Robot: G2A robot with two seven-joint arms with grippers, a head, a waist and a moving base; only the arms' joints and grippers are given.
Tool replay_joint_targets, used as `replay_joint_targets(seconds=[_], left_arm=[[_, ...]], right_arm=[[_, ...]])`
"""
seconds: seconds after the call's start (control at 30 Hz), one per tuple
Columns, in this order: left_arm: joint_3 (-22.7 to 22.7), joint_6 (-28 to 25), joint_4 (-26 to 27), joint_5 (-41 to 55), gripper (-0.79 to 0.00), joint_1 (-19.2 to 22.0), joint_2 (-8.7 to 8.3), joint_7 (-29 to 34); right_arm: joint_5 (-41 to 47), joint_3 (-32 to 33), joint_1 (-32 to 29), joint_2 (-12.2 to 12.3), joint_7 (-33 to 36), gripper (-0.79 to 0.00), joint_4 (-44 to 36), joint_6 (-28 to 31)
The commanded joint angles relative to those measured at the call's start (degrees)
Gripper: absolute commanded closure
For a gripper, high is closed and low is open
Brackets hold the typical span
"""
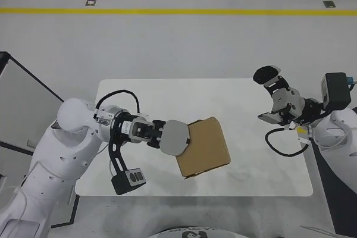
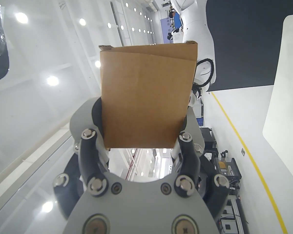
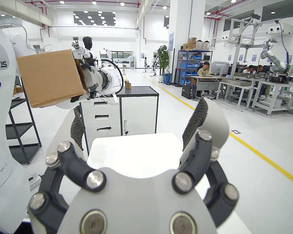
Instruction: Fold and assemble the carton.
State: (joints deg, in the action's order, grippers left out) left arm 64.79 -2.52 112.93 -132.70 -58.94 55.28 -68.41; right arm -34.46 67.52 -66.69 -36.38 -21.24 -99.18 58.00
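Over the white table (image 1: 166,101), lifted off its surface: the brown carton (image 1: 205,146), tilted, already squared open into a box, with no end flaps visibly tucked or closed. Pinched along one edge by the left gripper (image 1: 181,140), fingers pressed against the cardboard from both sides. Well apart, at the table's far side: the right gripper (image 3: 139,115), fingers spread wide on nothing. Judged early: picked up, yes; squaring open, yes; at most folding flaps and closing left.

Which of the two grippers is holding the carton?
The left gripper: its jaws clamp the carton, while the right gripper is open and empty.
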Motion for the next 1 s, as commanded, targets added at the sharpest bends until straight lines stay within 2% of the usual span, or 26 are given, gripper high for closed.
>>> replay_joint_targets(seconds=[0.0,0.1,0.33,0.53,0.6,0.87,0.97], left_arm=[[-0.15,0.01,-0.16,0.20,0.000,0.21,0.05,0.09],[-0.56,-1.22,-0.78,1.38,0.000,0.05,0.12,0.86],[-2.02,-7.74,-3.41,7.76,0.000,-1.13,0.39,4.07],[-2.91,-11.66,-4.56,12.85,0.000,-2.35,0.71,8.74],[-3.19,-12.03,-3.97,10.40,0.000,-1.97,0.64,9.03],[-3.19,-12.03,-3.97,10.40,0.000,-1.97,0.64,9.03],[-3.59,-13.65,-4.46,13.10,0.000,-2.83,0.84,12.29]], right_arm=[[0.00,0.00,0.00,0.00,0.00,-0.785,0.00,0.00],[0.00,0.00,0.00,0.00,0.00,-0.785,0.00,0.00],[0.00,0.00,0.00,0.00,0.00,-0.785,0.00,0.00],[0.00,0.00,0.00,0.00,0.00,-0.785,0.00,0.00],[0.00,0.00,0.00,0.00,0.00,-0.785,0.00,0.00],[0.00,0.00,0.00,0.00,0.00,-0.785,0.00,0.00],[0.00,0.00,0.00,0.00,0.00,-0.785,0.00,0.00]])
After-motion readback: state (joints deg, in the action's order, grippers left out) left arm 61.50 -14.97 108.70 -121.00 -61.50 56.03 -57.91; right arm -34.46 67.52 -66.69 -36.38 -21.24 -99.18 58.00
